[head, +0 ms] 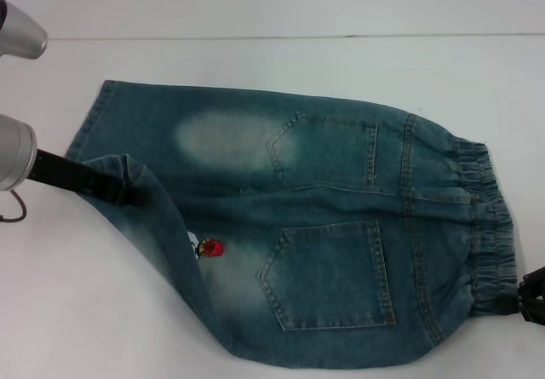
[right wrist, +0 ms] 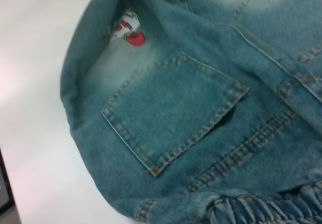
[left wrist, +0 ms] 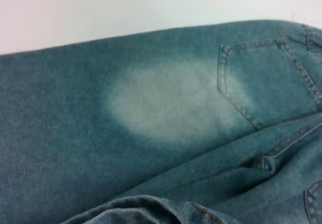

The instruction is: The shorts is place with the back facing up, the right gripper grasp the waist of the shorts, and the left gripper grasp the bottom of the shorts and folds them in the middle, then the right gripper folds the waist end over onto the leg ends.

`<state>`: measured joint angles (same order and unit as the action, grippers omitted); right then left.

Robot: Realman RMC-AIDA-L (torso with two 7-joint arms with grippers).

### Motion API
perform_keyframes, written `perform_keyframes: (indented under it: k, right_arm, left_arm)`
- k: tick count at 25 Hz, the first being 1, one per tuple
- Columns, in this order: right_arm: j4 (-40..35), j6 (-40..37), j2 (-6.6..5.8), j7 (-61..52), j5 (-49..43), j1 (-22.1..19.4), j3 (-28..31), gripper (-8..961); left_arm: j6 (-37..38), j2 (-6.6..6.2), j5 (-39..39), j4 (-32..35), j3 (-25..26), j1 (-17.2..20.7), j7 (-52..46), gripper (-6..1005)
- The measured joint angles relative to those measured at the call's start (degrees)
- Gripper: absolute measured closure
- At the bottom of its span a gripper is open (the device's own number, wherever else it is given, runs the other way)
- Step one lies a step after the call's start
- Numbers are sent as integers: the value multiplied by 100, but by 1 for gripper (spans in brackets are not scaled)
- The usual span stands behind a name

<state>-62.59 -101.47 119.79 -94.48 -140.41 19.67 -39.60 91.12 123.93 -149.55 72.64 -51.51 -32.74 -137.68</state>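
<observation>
Head view: shorts lengthwise across, waistband rightward.

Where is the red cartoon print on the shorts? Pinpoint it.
In the head view the red cartoon print sits on the near leg of the shorts, just left of the nearer back pocket.

Left gripper tips buried under a denim fold of the shorts. Right gripper cut by the picture edge, grip unclear.

surface: white table | on it: the shorts
</observation>
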Motion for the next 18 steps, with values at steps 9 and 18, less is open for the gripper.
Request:
perform_keyframes:
  k: [9,18]
  right_arm:
    - [-398,-864,-88,94,511,-205,925,908]
    - [-381,-822,-276,-106,694,89,1744,907]
  left_arm:
    - [-382,-27,693,-72,459,53,403,906]
    - [-1569,-96,742,-385,676,-25,449,905]
